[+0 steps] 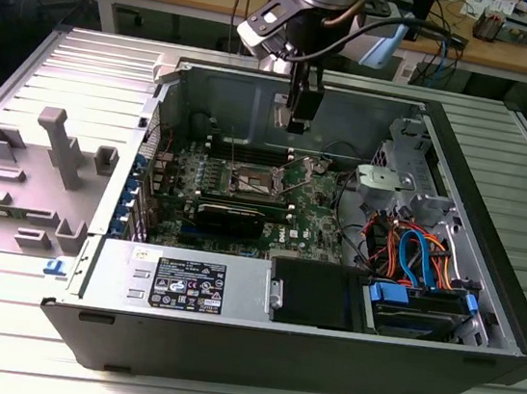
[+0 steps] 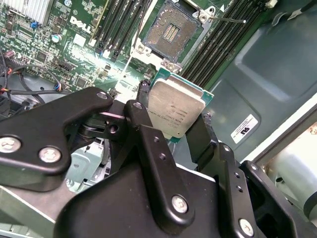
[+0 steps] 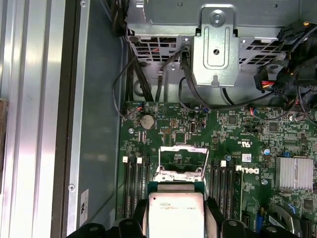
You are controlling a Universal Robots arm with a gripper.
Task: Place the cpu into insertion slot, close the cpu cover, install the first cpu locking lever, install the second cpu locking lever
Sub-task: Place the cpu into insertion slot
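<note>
Editor: What is the arm carrying?

Photographer: A small flat square chip with a silvery-grey metal top (image 2: 174, 106). The gripper (image 1: 300, 114) is clamped on it, with the black fingers (image 2: 141, 106) pressing two opposite edges.

Editor: Which way does it face?

Photographer: The metal top is turned toward both wrist cameras, with a strip of green backing showing along the far edge. It is near enough square that no long axis stands out. In the first wrist view its sides run parallel with the long black memory slots (image 3: 132, 183).

Editor: And where is it?

Photographer: It hangs in the air over the green circuit board (image 1: 314, 218), inside the open black and grey computer case (image 1: 481, 313) lying on the ribbed silver bench (image 1: 19, 359). It is clear of the square socket with a dark, gold-tinted pin field (image 2: 171, 29), which lies bare just beyond the chip in the second wrist view.

Editor: The lid?

Photographer: The thin square silver frame plate (image 3: 182, 161) stands swung up off the socket, with board showing through its window. A thin silver wire lever (image 2: 229, 20) juts out from one corner of the socket's rim.
</note>
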